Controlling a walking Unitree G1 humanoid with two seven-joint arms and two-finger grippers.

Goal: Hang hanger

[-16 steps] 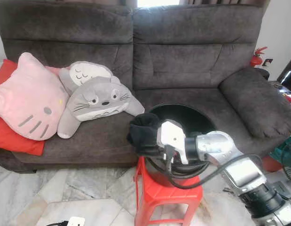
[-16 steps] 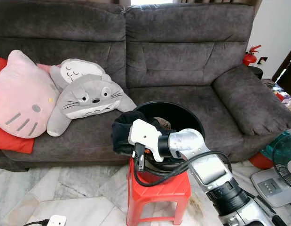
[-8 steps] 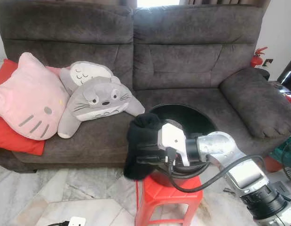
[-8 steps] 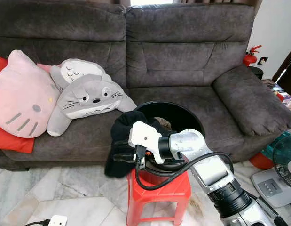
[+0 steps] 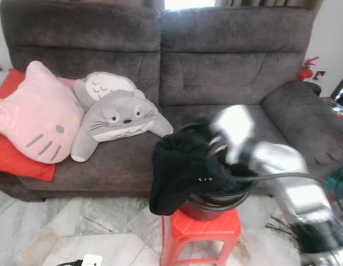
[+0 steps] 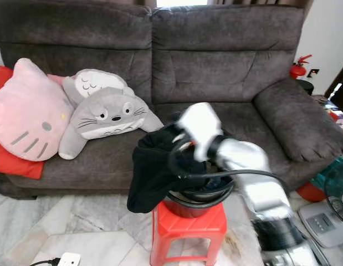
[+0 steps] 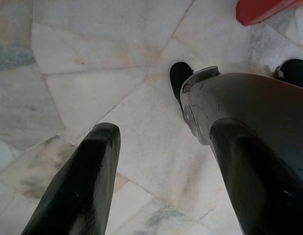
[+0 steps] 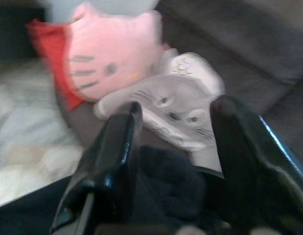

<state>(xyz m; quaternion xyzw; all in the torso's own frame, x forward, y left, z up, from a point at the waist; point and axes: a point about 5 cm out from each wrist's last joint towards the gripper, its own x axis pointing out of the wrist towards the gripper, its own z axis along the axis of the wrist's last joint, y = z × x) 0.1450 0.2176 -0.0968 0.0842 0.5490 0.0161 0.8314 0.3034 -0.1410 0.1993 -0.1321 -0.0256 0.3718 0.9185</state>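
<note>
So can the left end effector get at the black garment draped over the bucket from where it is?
Probably not as things stand. The left end effector hangs low, open, pointing at the marble floor, while the black garment hangs over the bucket rim up on the red stool, beside the right end effector.

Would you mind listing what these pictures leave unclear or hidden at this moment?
- Hanger: none can be made out; the black garment draped over the bucket would cover it.
- Right gripper: motion-blurred in the eye views; its wrist view is soft, so any grip on the cloth is unclear.
- Bucket contents: hidden by the garment and right arm.
- Stool legs: cut off by the bottom edge.
</note>
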